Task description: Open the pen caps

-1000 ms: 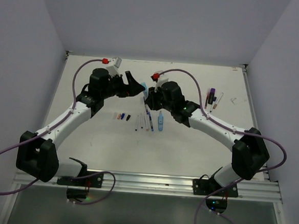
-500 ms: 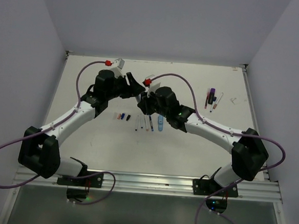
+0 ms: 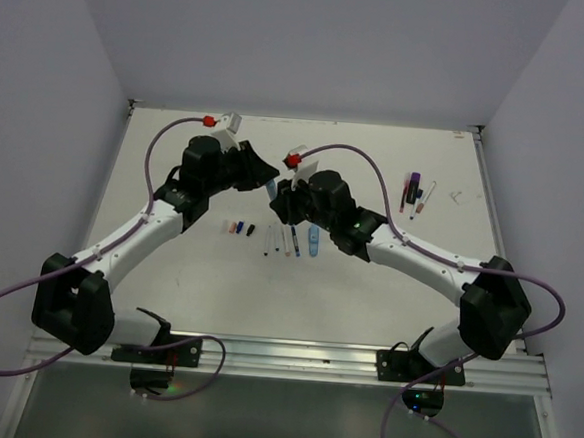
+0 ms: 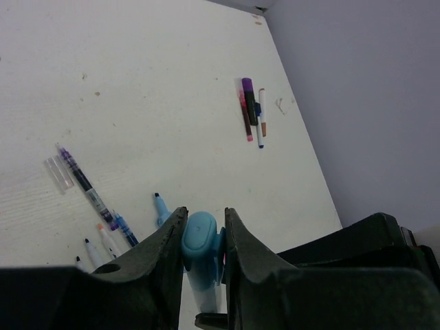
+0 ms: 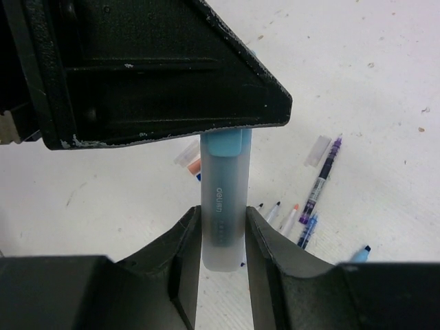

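Since a second ago the right pincer has come in to meet the left pincer, and the left one's two black fingers have closed. Now they squeeze the stubby light-blue plastic cap (image 4: 200, 239) on the end of a fat marker. The right pincer is narrow and holds the pale, see-through body of that marker (image 5: 221, 206) tight between its fingers. The cap sits on the marker, and I can see no gap. Both pincers hold it up in the air over the middle of the flat white table (image 3: 368, 284), a bit toward the far edge.

Down on the table, under the pincers, lies a row of thin pens with bare tips (image 3: 282, 240). A small light-blue marker (image 3: 313, 243) lies at the right end of the row. Just left of the row sit a few tiny caps, orange, blue and black (image 3: 238, 226). One thin purple pen (image 4: 84, 180) has a clear little cap (image 4: 58, 172) just beside it. Well apart, near the right edge, lies another small bunch of pens (image 3: 415, 193).
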